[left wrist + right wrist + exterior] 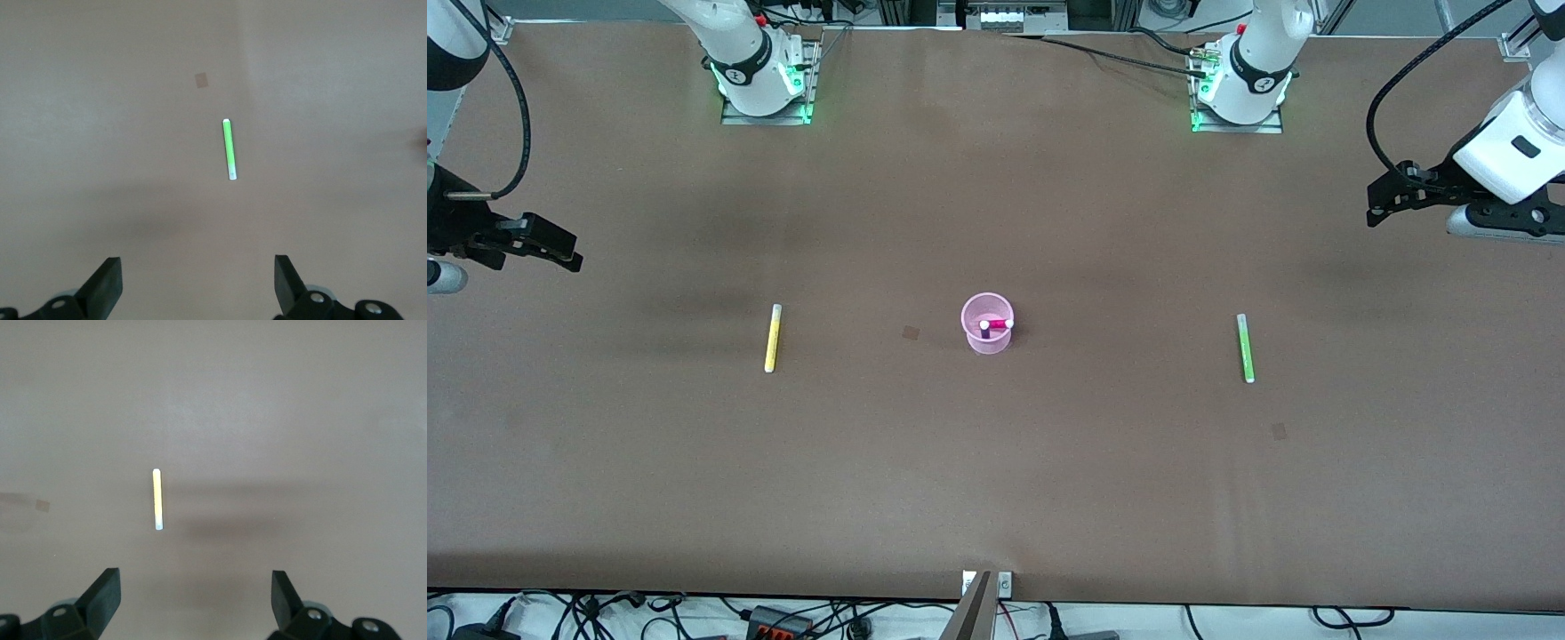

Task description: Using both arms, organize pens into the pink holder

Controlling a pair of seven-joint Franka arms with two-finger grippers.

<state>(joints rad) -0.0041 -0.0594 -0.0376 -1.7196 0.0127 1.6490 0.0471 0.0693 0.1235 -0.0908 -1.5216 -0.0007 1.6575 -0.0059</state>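
- pens: the yellow pen [773, 338] lies flat on the brown table [996, 480] toward the right arm's end; the green pen [1245, 348] lies flat toward the left arm's end. each lies well apart from the cup and from every table edge, with bare surface all round it.
- pink holder [987, 339]: stands upright about mid-table, between the two loose pens and roughly level with them.
- holder contents: a magenta pen [998, 324] and a darker blue-purple pen [984, 329], white tips up, leaning inside the cup.
- left gripper [1376, 210]: raised over the table's edge at the left arm's end, fingers spread wide, holding nothing; the left wrist view shows the green pen [229, 149] on the table ahead of it.
- right gripper [569, 256]: raised over the table's edge at the right arm's end, fingers spread wide, empty; its wrist view shows the yellow pen [157, 499].
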